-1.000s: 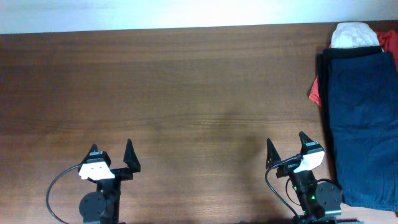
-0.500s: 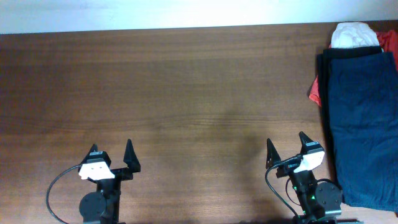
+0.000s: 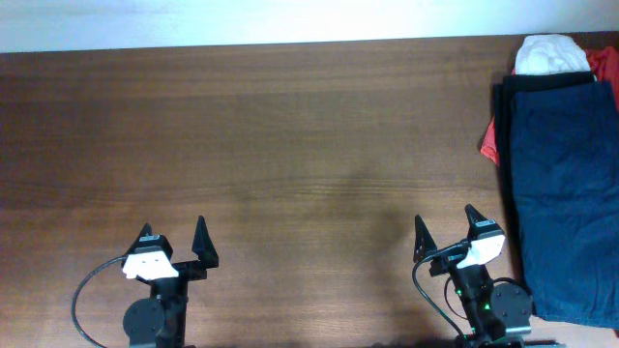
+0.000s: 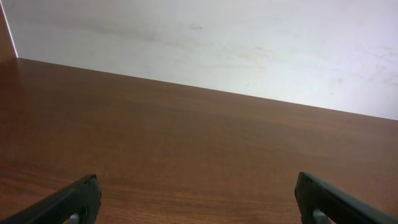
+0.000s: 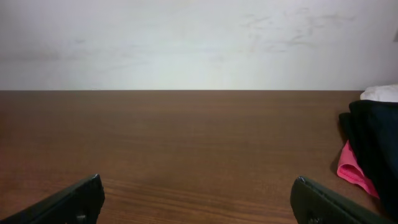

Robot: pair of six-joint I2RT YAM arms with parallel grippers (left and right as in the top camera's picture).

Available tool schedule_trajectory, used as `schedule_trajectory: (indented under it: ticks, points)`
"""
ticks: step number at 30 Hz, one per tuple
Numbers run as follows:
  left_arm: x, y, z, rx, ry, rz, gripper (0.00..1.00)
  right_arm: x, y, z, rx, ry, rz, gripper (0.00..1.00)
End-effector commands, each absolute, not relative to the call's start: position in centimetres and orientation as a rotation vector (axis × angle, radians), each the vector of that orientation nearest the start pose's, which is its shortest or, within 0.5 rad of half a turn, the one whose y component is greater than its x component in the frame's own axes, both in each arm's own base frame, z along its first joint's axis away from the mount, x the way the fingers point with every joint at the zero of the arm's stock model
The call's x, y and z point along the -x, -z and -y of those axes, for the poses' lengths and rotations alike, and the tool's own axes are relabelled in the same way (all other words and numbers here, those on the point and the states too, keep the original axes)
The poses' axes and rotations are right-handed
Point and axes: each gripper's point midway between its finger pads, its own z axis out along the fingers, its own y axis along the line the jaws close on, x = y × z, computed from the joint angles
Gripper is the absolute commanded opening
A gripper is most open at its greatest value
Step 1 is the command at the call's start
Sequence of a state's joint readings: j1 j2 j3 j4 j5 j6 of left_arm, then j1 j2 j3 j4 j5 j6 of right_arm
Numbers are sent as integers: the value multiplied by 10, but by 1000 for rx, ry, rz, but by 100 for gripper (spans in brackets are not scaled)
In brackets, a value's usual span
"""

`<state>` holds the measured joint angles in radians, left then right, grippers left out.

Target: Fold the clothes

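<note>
Clothes (image 3: 561, 184) lie stacked along our bench's right edge; left gripper (image 3: 172, 230) and right gripper (image 3: 444, 218) sit spread and empty at the near edge. We risk grabbing several overlapping layers together.

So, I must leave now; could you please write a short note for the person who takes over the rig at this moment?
Left gripper: open, empty, by the near edge of the table. Right gripper: the same.
Clothes: one pile at the right edge; navy garment on top, black garment, red garment and white garment showing at its edges.
Done: nothing grasped or spread out. Left: take each piece, fold it.
</note>
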<state>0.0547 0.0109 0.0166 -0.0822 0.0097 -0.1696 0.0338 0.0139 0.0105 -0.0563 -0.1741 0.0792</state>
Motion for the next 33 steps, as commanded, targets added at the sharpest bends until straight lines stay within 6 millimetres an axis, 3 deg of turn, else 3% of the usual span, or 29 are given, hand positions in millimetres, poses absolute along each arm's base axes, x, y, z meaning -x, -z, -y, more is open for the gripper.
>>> schedule_trajectory:
  ticks: [1,8,11,12,17,20,21,27,29,31,33]
  points:
    - [-245,-156,-15,186,82,-1640,99,-243,-160,-37,87,-225,-1634,99]
    - [-245,-156,-15,186,82,-1640,99,-241,-161,-43,93,-278,-1631,99]
    - [-245,-156,-15,186,82,-1641,99,-213,-165,-105,164,-822,-1663,99]
    - [-245,-156,-15,186,82,-1641,99,-208,-166,-111,181,-881,-1668,99]
    - [-245,-156,-15,186,82,-1641,99,-205,-182,-115,200,-920,-1608,99]
    - [-245,-156,-15,186,82,-1641,99,-203,-163,-117,174,-949,-1692,99]
    - [-245,-156,-15,186,82,-1641,99,-206,-167,-114,165,-929,-1674,99]
    - [-245,-156,-15,186,82,-1641,99,-234,-225,-54,-39,-552,-1421,99]
    - [-245,-156,-15,186,82,-1641,99,-230,-266,-26,-92,-362,-1327,99]
    - [-245,-156,-15,186,82,-1641,99,-230,-293,-4,-173,-235,-1307,99]
    - [-245,-156,-15,186,82,-1641,99,-243,-306,8,-182,-113,-1378,99]
